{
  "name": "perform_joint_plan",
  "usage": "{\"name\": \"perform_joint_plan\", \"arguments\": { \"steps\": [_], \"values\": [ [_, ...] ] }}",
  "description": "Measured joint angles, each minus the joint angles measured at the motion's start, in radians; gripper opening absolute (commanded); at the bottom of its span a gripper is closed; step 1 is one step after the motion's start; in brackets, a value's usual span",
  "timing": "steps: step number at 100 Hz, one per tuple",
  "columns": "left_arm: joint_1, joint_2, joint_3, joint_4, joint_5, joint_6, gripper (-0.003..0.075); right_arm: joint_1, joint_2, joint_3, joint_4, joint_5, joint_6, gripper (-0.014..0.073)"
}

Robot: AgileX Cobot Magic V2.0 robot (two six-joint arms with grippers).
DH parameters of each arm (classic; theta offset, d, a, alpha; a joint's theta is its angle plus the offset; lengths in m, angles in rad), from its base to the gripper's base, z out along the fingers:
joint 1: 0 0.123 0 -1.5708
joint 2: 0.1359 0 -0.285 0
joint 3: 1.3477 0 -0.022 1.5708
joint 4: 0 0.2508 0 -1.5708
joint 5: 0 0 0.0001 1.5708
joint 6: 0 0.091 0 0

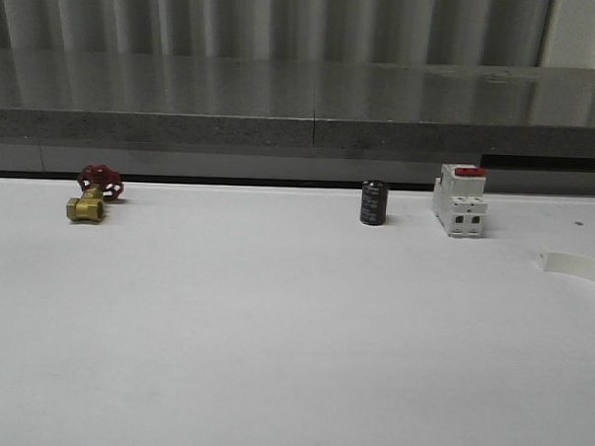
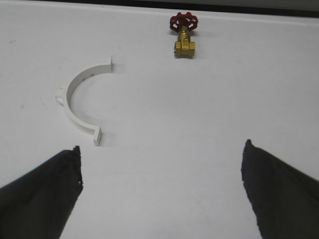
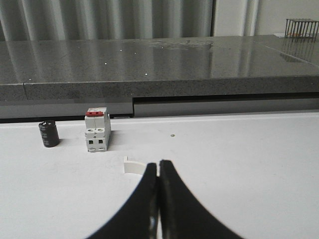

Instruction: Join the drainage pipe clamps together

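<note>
One white half-ring drainage pipe clamp (image 2: 79, 99) lies flat on the white table, ahead of my left gripper (image 2: 162, 145) and off to one side. That gripper hangs above the table, open wide, with nothing between its dark fingers (image 2: 45, 194). The other drainage pipe clamp (image 3: 134, 167) shows its end tab and a short piece of band, which runs in behind my right gripper (image 3: 158, 163). The right gripper is over the table and shut, with nothing between its tips. In the front view that clamp (image 1: 572, 263) lies at the picture's right edge.
A brass valve with a red handwheel (image 1: 93, 196) (image 2: 183, 35) stands at the back left. A black cylinder (image 1: 373, 203) (image 3: 49, 133) and a white breaker with a red switch (image 1: 460, 200) (image 3: 97, 129) stand at the back right. A grey ledge (image 1: 302, 115) runs behind the table.
</note>
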Motion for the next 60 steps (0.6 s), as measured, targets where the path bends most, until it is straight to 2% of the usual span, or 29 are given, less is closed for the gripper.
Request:
{"name": "perform_joint_plan", "arguments": {
  "steps": [22,42,60],
  "values": [
    [0.113,0.291,-0.13,-0.002,0.002,-0.001,0.0627,0.0,0.0,0.0,0.0,0.0,0.0,-0.0068],
    [0.202,0.581,-0.306,-0.002,0.05,0.083,0.0627,0.0,0.0,0.0,0.0,0.0,0.0,-0.0068],
    [0.225,0.819,-0.468,0.0,0.079,0.185,0.0627,0.0,0.0,0.0,0.0,0.0,0.0,-0.0068]
  ]
}}
